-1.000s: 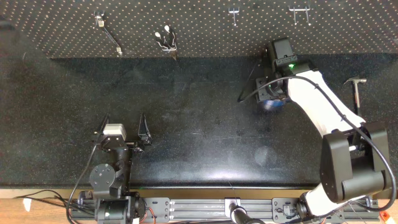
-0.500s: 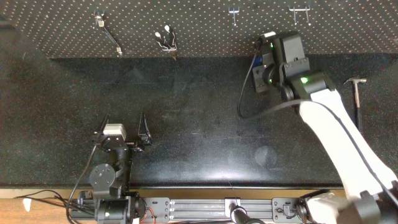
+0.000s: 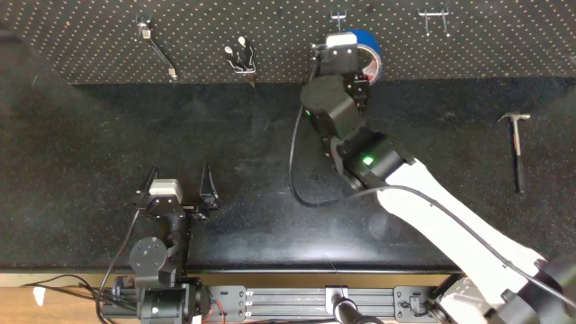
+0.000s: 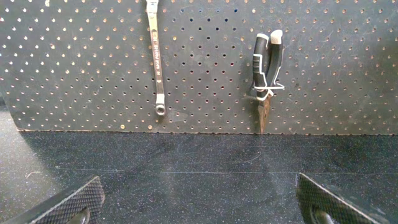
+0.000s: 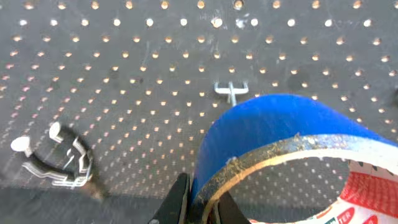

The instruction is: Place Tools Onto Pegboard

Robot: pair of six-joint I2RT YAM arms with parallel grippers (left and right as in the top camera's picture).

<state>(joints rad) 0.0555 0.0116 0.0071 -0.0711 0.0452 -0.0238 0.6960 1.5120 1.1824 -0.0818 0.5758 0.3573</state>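
Observation:
My right gripper (image 3: 349, 59) is up at the pegboard (image 3: 81, 36), shut on a blue tape roll (image 3: 367, 45). In the right wrist view the tape roll (image 5: 273, 134) has its rim pinched between the jaws of the right gripper (image 5: 198, 203), just below a bare metal hook (image 5: 231, 91). That hook (image 3: 338, 17) sits above and to the left of the roll in the top view. A wrench (image 3: 158, 51) and black-handled pliers (image 3: 240, 57) hang on the board. A hammer (image 3: 516, 144) lies on the table at far right. My left gripper (image 3: 180, 186) rests open near its base, facing the wrench (image 4: 157, 59) and pliers (image 4: 267, 65).
A second empty double hook (image 3: 434, 16) is on the board further right. The black mat (image 3: 252, 153) runs between the arms and the board. The right arm's cable (image 3: 295, 171) loops down over the mat's middle.
The right arm swung from the right-middle of the mat up and left to the pegboard, carrying the tape roll to just under the bare hook. The left arm stayed still.

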